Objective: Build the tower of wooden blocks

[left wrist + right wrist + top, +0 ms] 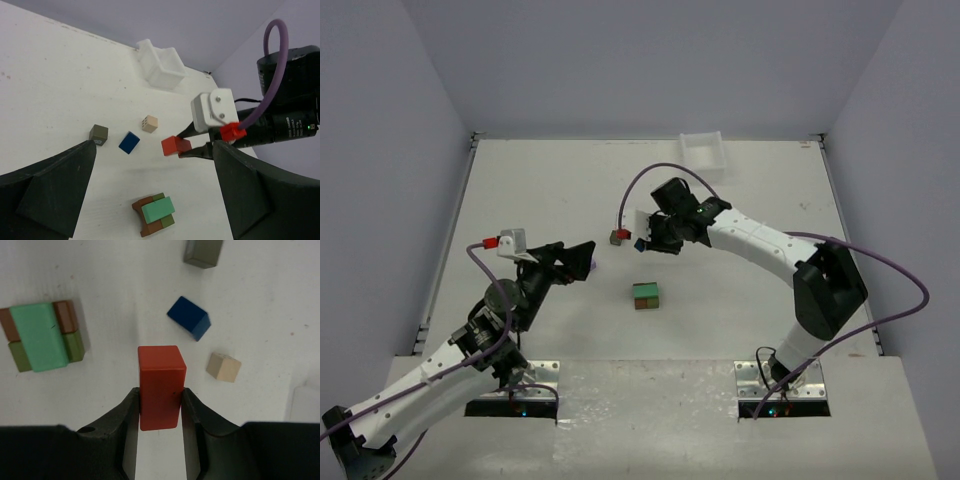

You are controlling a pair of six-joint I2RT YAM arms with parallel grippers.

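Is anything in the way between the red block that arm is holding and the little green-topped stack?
Nothing visible. The right gripper holds the red block, and only bare table lies between it and the green-topped stack. The blue block, beige cube and grey block lie on its other side.

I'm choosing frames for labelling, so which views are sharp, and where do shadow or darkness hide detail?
Top external: even light, no glare, blocks tiny. Left wrist: left claw dark, little detail, table tilted. Right wrist: red-orange block in the right claw crisp, soft shadow beside the green-topped stack.
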